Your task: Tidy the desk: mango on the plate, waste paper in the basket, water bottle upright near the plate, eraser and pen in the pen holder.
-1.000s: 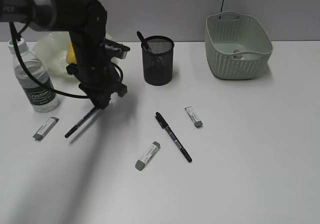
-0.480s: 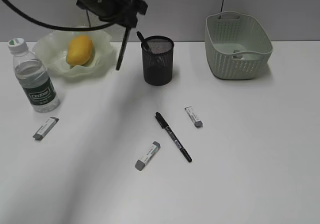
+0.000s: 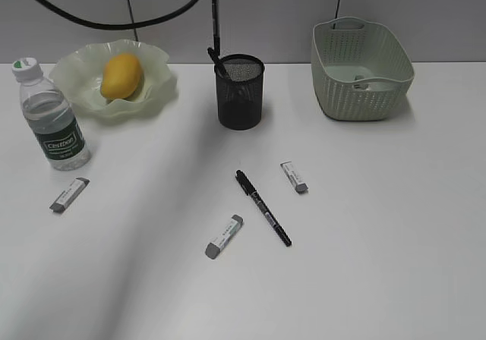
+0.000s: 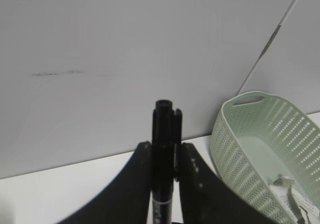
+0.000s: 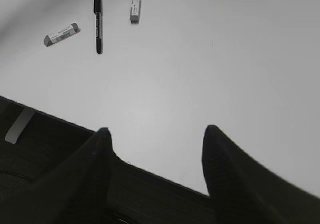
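- Nearest the front edge of the desk, the right gripper hangs idle over bare tabletop, its jaws standing well apart with nothing between them.
- Loose items lie mid-desk: a pen on the desk with one eraser on its near left, another eraser just to its right, and a third eraser close to the left edge.
- The water bottle stands upright by the left edge, near the plate, which carries the mango.
- The step in hand looks like dropping a pen into the pen holder, which stands near the back edge at the middle and already has one pen leaning in it.
- The left gripper has its jaws closed narrowly on the held pen, which hangs nearly vertical, its lower tip above the holder's left rim.
- To do it well: shift slightly right so the tip is centred over the mouth, keep the pen upright, lower until the tip is inside the rim, then release.
- The left arm reaches across at the top of the exterior view; most of it is out of frame.
- Furthest right at the back, the basket holds what seems to be the waste paper.
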Available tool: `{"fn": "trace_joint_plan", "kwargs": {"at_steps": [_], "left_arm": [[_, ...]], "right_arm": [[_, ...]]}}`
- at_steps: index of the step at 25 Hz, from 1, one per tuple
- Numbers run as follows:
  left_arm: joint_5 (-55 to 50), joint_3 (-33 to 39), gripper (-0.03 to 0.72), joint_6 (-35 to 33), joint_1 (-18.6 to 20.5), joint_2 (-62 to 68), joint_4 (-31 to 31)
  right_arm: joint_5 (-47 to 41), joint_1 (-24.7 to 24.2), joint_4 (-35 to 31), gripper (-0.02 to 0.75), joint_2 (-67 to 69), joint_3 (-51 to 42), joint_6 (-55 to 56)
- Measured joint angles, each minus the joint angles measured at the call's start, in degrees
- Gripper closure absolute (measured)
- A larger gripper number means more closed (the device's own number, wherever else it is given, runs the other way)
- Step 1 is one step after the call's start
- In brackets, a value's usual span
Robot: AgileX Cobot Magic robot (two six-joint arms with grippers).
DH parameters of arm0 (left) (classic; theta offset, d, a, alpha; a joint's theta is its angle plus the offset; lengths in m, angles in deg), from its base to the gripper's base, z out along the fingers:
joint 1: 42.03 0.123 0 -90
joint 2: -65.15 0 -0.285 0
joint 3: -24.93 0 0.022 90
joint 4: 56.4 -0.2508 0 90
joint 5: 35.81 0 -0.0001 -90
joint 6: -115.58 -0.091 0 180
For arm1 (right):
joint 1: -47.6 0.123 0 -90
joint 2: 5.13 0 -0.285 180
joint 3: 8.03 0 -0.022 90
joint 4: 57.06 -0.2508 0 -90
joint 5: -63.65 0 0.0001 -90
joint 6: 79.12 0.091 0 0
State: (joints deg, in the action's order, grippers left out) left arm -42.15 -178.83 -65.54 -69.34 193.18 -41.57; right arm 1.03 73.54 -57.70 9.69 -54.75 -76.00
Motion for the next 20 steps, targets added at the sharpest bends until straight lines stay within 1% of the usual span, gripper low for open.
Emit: {"fn": "trace_joint_plan", "kwargs": {"at_steps": [6,12,15,20], "left_arm": [[4.49,0.00,0.561,0.00,-1.57,3.38,1.54],[5.12,0.00,0.552,0.00,-2.38,6.04,1.76],[4.86,0.00,0.507,0.00,-2.38,6.51,1.76],[4.54,0.00,0.371,0.00,-2.38,6.52,1.76]], "right_arm": [[0.00,0.00,0.64,0.288,0.00,0.00,0.35],[0.00,0.00,0.07,0.290,0.00,0.00,0.49],[0.00,0.00,0.07,0.289,0.00,0.00,0.49],[0.00,0.00,0.07,0.289,0.00,0.00,0.49]]}}
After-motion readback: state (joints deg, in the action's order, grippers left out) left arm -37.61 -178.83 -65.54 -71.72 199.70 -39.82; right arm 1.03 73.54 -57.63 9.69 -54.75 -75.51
